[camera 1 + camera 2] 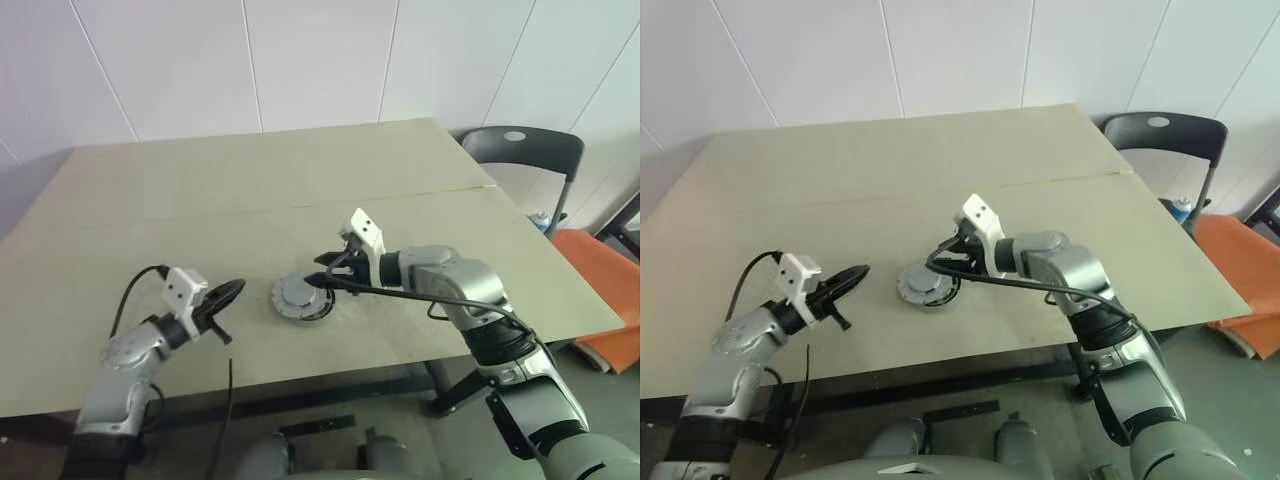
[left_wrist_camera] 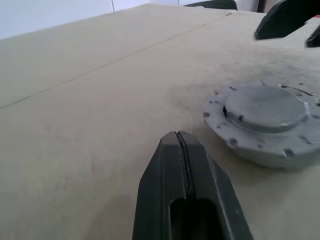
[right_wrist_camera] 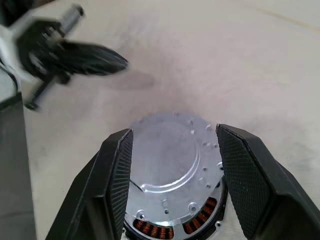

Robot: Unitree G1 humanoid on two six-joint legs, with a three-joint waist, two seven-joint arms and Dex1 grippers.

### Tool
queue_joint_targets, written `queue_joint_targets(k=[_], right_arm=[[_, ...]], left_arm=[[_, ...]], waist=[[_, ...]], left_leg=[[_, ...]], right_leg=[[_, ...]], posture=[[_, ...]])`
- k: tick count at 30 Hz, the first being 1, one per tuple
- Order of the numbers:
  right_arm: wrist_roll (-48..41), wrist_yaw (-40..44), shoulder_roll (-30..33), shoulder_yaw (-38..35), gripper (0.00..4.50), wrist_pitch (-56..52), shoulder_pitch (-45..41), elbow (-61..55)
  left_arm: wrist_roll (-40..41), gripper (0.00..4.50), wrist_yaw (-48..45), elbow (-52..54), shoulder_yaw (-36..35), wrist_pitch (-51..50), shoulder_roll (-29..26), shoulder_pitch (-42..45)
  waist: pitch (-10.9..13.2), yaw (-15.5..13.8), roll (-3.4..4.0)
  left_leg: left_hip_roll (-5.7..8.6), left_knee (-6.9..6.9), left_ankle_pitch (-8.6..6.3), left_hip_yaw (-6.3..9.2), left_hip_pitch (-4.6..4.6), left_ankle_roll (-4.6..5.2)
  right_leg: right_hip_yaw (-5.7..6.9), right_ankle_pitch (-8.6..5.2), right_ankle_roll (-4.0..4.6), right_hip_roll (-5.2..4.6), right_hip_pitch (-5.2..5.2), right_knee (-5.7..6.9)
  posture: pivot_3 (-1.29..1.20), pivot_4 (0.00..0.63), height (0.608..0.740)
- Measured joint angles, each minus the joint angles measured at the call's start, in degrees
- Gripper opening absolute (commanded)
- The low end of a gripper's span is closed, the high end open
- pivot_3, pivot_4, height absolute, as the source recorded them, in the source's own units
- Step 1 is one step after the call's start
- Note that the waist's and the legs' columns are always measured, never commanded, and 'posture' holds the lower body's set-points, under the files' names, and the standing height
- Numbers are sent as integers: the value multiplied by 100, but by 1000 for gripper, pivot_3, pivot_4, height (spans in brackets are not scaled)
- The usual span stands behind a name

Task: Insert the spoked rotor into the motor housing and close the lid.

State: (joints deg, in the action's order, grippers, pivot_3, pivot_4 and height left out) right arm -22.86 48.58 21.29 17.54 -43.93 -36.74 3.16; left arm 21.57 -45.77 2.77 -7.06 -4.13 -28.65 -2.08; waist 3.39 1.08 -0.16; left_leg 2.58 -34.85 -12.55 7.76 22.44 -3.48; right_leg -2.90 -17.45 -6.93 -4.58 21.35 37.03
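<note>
Most of the task is judged done. The left gripper (image 1: 228,292), fingers pressed together and empty, is seen well apart from the motor housing (image 1: 301,298), whose grey lid (image 3: 167,160) sits askew between the right gripper's (image 3: 172,175) parted fingers; seating remains.

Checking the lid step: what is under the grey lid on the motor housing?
Under the grey lid, the motor housing shows copper-red windings along the near edge, where the lid sits off-centre. The lid covers the rest, so no rotor can be seen.
</note>
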Motion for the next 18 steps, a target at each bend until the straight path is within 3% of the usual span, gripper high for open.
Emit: queue_joint_targets(k=[3, 7, 18], right_arm=[[64, 211, -299, 39, 3143, 317, -135, 376], [241, 494, -467, 131, 4367, 634, -434, 842], [842, 878, -642, 521, 4438, 994, -539, 1453]], left_arm=[[261, 0, -197, 281, -122, -160, -154, -244], [471, 0, -258, 460, -316, -296, -195, -414], [371, 0, -20, 649, -323, -311, -158, -501]], waist=[[3, 2, 5], [5, -7, 8], [6, -6, 10]], left_leg=[[-2, -3, 0, 2, -7, -1], [0, -5, 0, 1, -7, -2], [1, 0, 0, 1, -8, -3]], right_leg=[[1, -3, 7, 2, 2, 3], [1, -3, 7, 0, 1, 0], [1, 0, 2, 2, 5, 2]], posture=[[0, 0, 740], [0, 0, 740], [0, 0, 740]])
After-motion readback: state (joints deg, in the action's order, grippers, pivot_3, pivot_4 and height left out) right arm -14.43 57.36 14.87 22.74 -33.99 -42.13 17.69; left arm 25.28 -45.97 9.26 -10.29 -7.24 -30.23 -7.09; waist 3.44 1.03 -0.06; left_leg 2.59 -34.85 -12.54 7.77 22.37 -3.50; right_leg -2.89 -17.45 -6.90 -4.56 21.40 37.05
